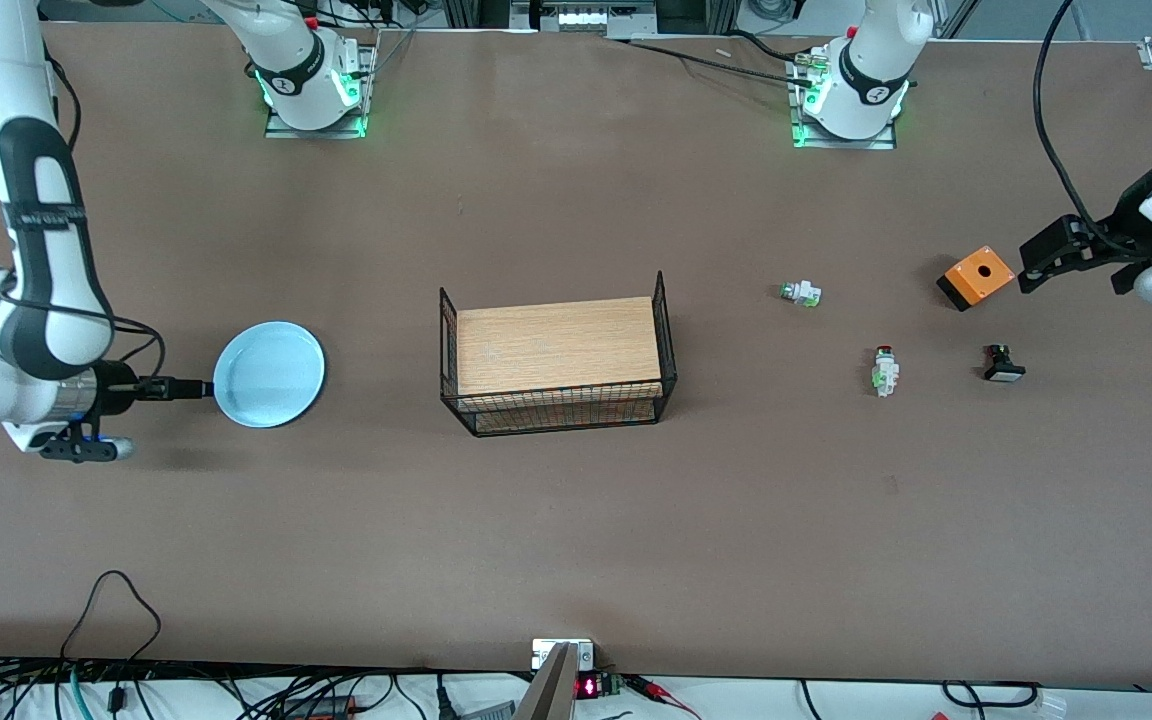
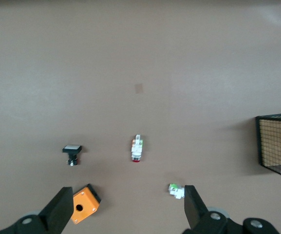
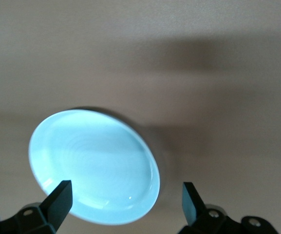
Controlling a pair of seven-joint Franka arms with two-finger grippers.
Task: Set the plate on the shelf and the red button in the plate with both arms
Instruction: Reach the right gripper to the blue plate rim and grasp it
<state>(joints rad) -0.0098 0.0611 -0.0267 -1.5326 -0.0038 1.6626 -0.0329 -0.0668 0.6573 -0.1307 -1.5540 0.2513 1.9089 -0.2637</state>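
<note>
Both of my pincers gape, holding nothing. Right pincer [image 3: 125, 202] sits at the rim of the light blue plate [image 1: 269, 373] on the table [image 1: 576, 520]. Left pincer [image 2: 125, 209] hovers by the orange switch box [image 1: 977, 277]; below it lies the red button [image 2: 137, 148].

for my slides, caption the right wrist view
Open right gripper poised at the light blue plate on the brown table.

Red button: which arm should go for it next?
Left. The open left gripper hangs beside the orange box at the red button's end of the table. The open right gripper is at the plate.
</note>
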